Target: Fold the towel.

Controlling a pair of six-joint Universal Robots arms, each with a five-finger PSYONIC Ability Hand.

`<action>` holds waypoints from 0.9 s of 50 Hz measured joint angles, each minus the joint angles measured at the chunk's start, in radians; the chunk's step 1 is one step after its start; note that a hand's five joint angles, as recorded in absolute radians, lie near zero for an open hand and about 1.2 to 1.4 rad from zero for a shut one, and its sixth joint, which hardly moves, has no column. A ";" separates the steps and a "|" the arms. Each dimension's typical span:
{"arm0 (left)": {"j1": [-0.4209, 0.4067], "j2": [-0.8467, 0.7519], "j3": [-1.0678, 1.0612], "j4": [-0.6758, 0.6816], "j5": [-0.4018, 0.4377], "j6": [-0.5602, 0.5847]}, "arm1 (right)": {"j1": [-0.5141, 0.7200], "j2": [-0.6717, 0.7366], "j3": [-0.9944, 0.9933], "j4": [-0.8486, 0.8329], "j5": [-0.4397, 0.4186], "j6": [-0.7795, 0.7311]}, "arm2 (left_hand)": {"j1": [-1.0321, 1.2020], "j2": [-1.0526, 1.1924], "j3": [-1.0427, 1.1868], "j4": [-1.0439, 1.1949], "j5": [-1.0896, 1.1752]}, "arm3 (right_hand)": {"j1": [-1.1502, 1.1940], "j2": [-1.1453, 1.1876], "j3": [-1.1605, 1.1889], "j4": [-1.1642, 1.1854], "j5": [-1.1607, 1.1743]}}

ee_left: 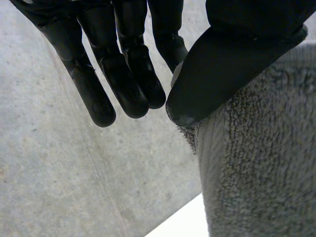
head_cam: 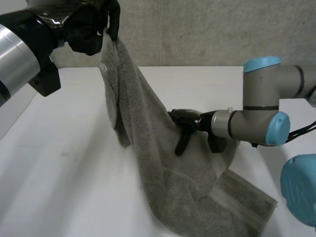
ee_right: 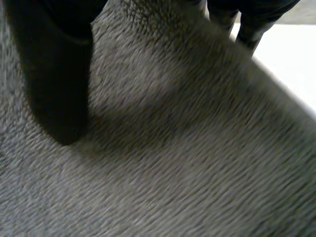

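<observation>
A grey towel (head_cam: 163, 163) hangs in a long slope from my raised left hand (head_cam: 91, 24) down to the table, where its lower end lies crumpled at the near right. In the left wrist view the thumb (ee_left: 222, 64) pinches the towel's top corner (ee_left: 256, 163) against a finger while the other fingers stay straight beside it. My right hand (head_cam: 187, 123) rests against the middle of the hanging towel, open, with its thumb pointing down. In the right wrist view its thumb (ee_right: 54, 74) lies straight over the towel's pile (ee_right: 173, 163), gripping nothing.
The white table (head_cam: 64, 173) has bare room to the left of the towel. A grey wall (head_cam: 222, 29) stands behind it. My right arm (head_cam: 266, 113) reaches in from the right, low over the table, and my left arm (head_cam: 19, 54) is high at the far left.
</observation>
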 measured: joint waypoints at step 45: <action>0.091 -0.303 -0.196 0.008 0.001 0.161 | -0.103 -0.907 1.014 -0.425 0.393 -0.721 | 0.000 0.000 0.000 0.000 0.000 | 0.937 0.922 0.935 0.944 0.935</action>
